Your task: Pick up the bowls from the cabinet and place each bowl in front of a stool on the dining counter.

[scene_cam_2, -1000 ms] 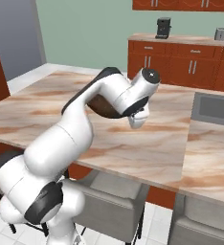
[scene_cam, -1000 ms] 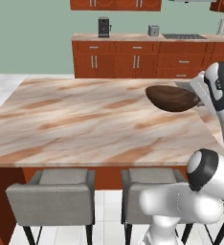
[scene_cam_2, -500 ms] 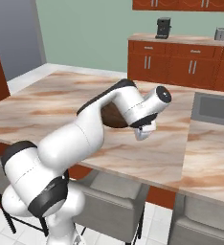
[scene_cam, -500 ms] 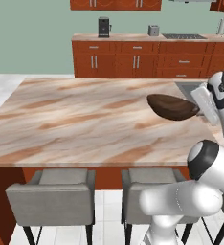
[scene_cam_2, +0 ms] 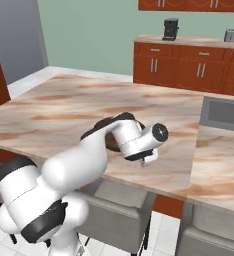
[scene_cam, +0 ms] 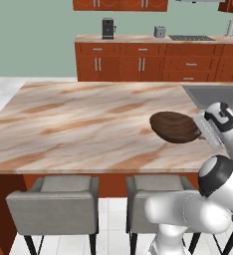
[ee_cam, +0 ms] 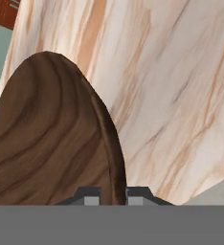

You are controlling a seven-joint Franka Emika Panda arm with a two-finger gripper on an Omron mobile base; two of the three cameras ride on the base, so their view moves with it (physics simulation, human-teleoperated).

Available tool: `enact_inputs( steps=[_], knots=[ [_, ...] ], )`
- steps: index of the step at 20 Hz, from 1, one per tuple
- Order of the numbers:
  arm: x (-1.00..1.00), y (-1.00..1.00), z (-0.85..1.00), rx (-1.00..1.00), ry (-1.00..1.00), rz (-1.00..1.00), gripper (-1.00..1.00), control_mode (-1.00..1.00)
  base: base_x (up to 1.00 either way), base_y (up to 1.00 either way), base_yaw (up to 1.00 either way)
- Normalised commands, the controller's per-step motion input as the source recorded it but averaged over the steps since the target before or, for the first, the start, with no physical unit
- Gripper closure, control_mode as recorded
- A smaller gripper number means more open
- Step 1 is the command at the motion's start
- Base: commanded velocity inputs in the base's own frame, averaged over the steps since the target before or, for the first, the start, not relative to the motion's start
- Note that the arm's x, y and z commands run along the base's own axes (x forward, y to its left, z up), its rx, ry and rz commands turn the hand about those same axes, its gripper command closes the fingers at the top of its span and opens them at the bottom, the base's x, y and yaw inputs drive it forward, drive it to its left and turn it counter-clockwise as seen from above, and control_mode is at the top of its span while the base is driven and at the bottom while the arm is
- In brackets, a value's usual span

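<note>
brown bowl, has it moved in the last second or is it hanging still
Yes. In the left base view the brown bowl, gripped by the end effector, has dropped lower and nearer the dining counter front edge.

My arm reaches forward over the dining counter (scene_cam: 88, 124). My gripper (ee_cam: 114, 197) is closed on the rim of the dark brown bowl (scene_cam: 174, 127), holding it low above the counter's near edge.
</note>
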Motion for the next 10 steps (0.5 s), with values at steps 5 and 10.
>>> enact_inputs(
  steps=[5,10],
  knots=[
    [0.22,0.00,-0.45,0.00,0.00,-0.03,1.00,-1.00,0.00,0.00,0.00],
    [0.42,-0.09,-0.36,0.00,0.03,0.00,1.00,-1.00,0.00,0.00,0.00]
  ],
)
